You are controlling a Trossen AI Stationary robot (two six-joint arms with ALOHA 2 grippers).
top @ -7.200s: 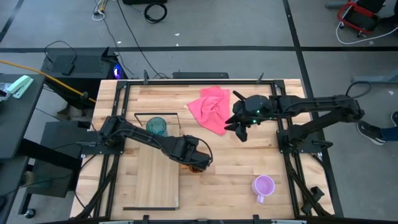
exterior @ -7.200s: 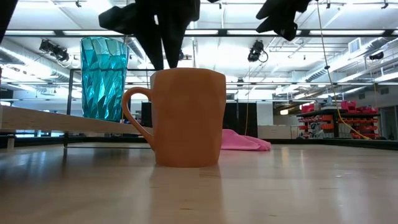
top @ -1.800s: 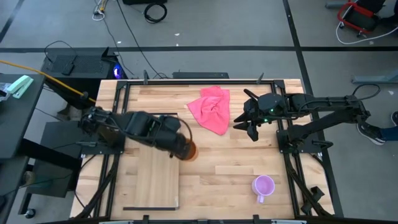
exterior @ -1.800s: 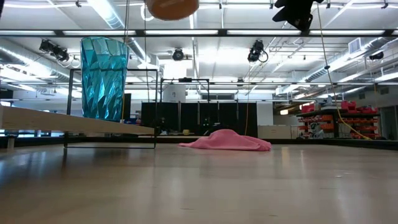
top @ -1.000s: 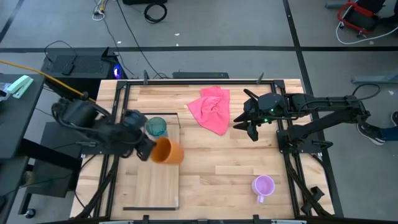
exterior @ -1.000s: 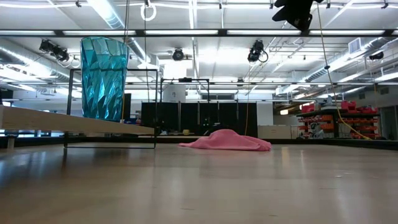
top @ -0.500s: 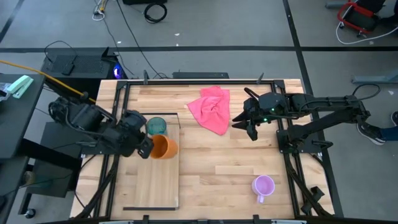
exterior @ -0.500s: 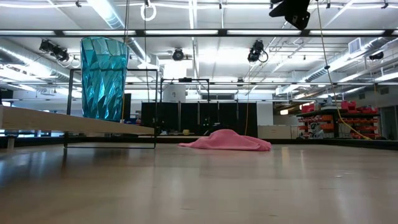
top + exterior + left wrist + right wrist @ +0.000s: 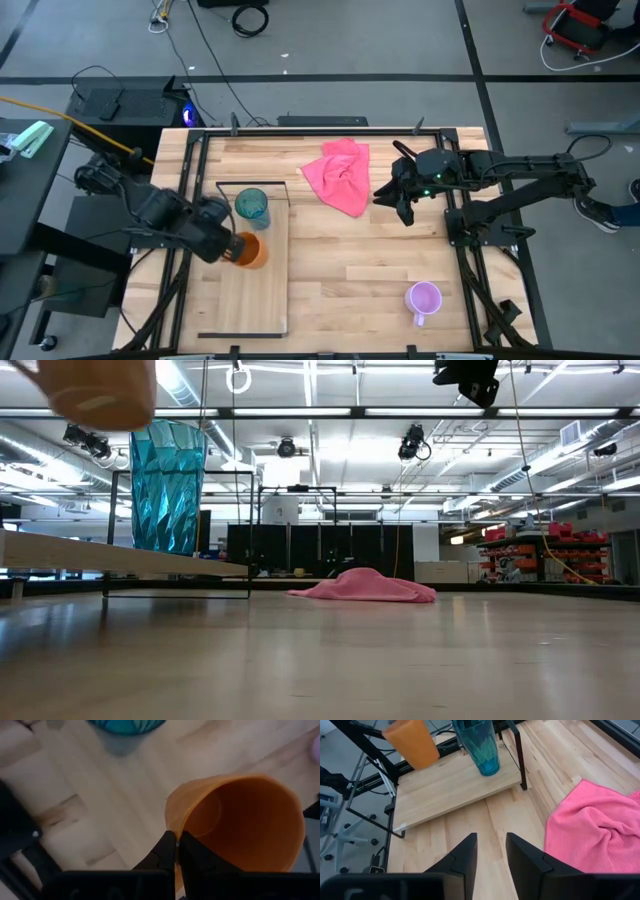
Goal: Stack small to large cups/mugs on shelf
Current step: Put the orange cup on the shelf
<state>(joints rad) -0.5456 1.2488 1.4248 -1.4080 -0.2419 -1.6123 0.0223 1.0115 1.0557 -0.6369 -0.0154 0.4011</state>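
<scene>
My left gripper [image 9: 232,250] is shut on the orange mug [image 9: 251,250] and holds it in the air over the shelf [image 9: 245,290], just near of the teal tumbler [image 9: 251,203]. The tumbler stands upright on the shelf's far end, inside the black wire frame. The low view shows the orange mug [image 9: 95,390] at the top left, above the tumbler [image 9: 165,485]. The purple mug [image 9: 424,298] stands on the table at the near right. My right gripper [image 9: 392,203] hangs open in the air right of the pink cloth, touching nothing. My left gripper pinches the orange mug's rim [image 9: 172,827], one finger [image 9: 192,852] inside the mug and the other outside its wall. The fingers slant steeply down from the table's left side. The mug hangs tilted, lifted clear of the shelf.
A crumpled pink cloth [image 9: 340,175] lies on the table at the far middle, between the shelf and my right gripper. Black frame rails run along the table's left and right edges. Bare wood lies between the shelf and the purple mug.
My left gripper has carried the orange mug up and toward the table's left edge, from the shelf's right edge to over the board. The mug has moved to the top left of the low view. It stays held and clear of the shelf.
</scene>
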